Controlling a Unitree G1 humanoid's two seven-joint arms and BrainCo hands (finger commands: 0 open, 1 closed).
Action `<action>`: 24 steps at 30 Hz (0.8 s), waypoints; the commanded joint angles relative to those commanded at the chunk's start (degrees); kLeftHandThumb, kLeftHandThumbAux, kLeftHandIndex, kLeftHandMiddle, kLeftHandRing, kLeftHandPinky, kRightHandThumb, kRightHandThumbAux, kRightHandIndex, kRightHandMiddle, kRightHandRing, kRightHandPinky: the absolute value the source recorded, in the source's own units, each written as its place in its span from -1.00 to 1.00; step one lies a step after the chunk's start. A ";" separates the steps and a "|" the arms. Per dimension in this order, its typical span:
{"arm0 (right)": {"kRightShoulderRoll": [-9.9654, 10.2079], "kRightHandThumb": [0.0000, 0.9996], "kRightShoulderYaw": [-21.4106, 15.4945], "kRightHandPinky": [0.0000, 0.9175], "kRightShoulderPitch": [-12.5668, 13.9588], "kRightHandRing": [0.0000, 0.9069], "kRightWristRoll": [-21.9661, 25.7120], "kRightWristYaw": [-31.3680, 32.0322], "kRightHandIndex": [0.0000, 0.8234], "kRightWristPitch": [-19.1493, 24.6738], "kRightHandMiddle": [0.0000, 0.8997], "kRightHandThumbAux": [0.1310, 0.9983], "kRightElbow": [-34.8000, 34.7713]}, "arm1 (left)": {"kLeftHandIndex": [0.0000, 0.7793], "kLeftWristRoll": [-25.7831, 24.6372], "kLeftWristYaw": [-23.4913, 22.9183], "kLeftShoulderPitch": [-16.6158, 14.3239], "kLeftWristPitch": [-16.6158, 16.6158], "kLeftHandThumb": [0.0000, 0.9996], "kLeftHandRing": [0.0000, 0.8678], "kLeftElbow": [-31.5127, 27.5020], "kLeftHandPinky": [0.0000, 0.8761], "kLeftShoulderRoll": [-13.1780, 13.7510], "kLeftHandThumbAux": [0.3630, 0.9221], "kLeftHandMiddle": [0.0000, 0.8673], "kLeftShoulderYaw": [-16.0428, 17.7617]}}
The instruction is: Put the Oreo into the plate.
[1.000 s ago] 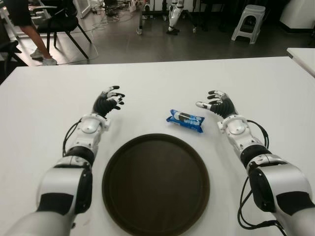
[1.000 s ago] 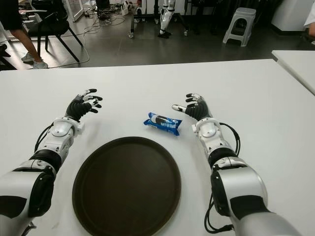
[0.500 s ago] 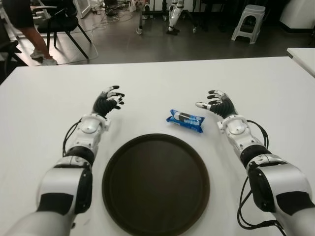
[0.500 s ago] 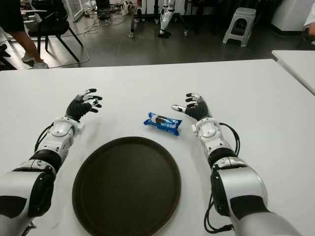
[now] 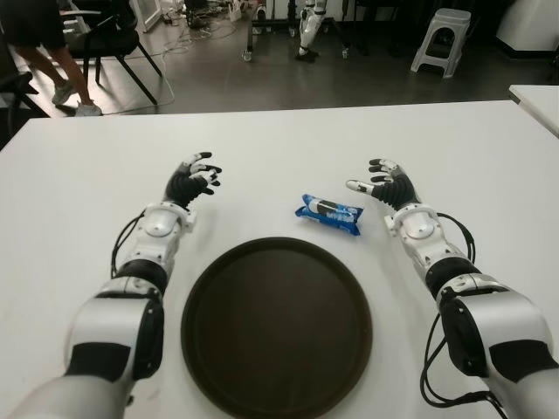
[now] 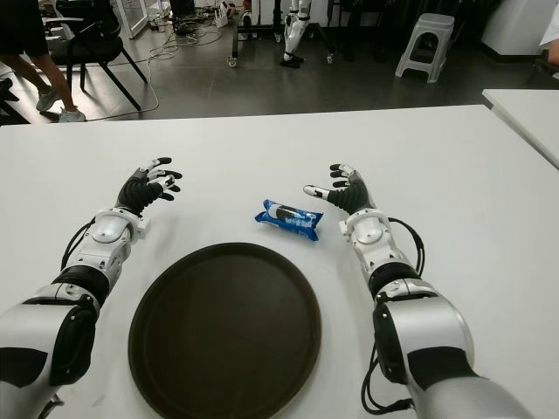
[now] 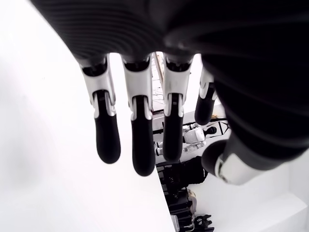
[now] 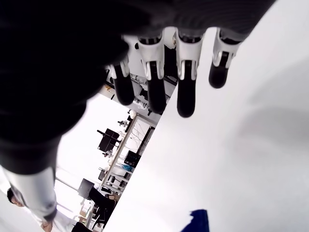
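A blue Oreo pack (image 5: 329,215) lies on the white table (image 5: 279,148) just beyond the far right rim of the round dark brown plate (image 5: 276,326). My right hand (image 5: 387,183) hovers a little to the right of the pack, fingers spread and holding nothing; a blue corner of the pack (image 8: 198,221) shows in the right wrist view. My left hand (image 5: 194,178) is to the left of the pack, beyond the plate's left side, fingers relaxed and empty. The plate holds nothing.
Beyond the table's far edge are a black chair (image 5: 113,44) with a person's legs (image 5: 54,65) at the upper left, a grey stool (image 5: 441,39) at the upper right, and another white table's corner (image 5: 537,100) at the right.
Both hands and the Oreo pack stay where they were. The person's legs by the chair at the upper left have shifted.
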 joint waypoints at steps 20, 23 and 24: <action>0.12 -1.00 -0.26 -0.81 -0.18 -0.68 0.30 0.10 -0.62 -0.04 -0.63 0.32 -0.01 | -0.53 0.32 0.12 0.07 -0.33 -0.66 -0.06 0.03 -0.04 0.18 -0.05 -0.20 -0.22; -0.08 -1.00 -0.22 -0.80 -0.66 -0.68 0.22 0.08 -0.62 0.20 -0.64 0.30 -0.01 | -0.53 0.33 0.10 0.11 -0.36 -0.67 -0.07 0.04 -0.05 0.28 -0.08 -0.21 -0.25; -0.35 -1.00 -0.17 -0.80 -1.57 -0.68 0.18 -0.01 -0.62 0.30 -0.64 0.30 -0.18 | -0.53 0.22 -0.07 0.10 -0.33 -0.66 -0.08 0.07 -0.06 0.30 -0.08 -0.21 -0.15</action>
